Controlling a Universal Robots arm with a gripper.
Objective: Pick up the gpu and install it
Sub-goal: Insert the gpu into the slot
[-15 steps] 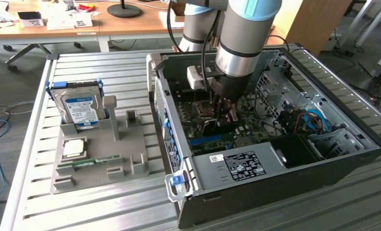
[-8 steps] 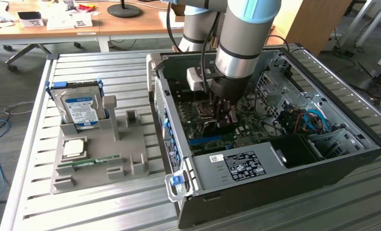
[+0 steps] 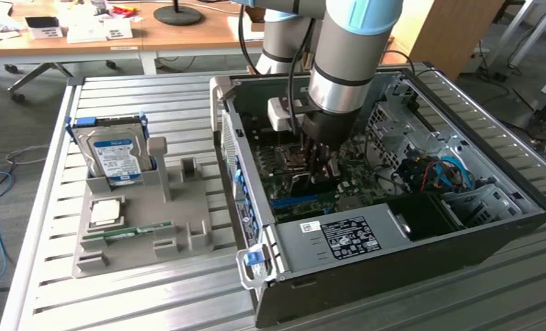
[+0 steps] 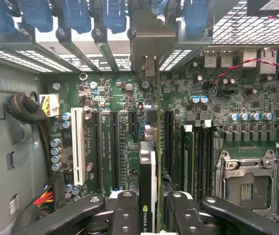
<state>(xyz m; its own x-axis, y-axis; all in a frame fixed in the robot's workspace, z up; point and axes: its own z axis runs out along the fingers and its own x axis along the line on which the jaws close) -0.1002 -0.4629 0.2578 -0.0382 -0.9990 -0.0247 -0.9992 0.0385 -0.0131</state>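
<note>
Between gripper [image 4: 149, 215] fingers, gpu [image 4: 148, 166], NVIDIA label

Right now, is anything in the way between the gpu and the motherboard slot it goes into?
Nothing visible blocks it. The gpu, clamped edge-on in the end effector, hangs in line over the motherboard, its bracket up by the rear slot openings.

Grey cylindrical arm [image 3: 347, 62] with light-blue joint cap, black band near wrist, black cable along it, white box on wrist. Black claw [image 4: 153, 210], rounded links with silver screws.
</note>
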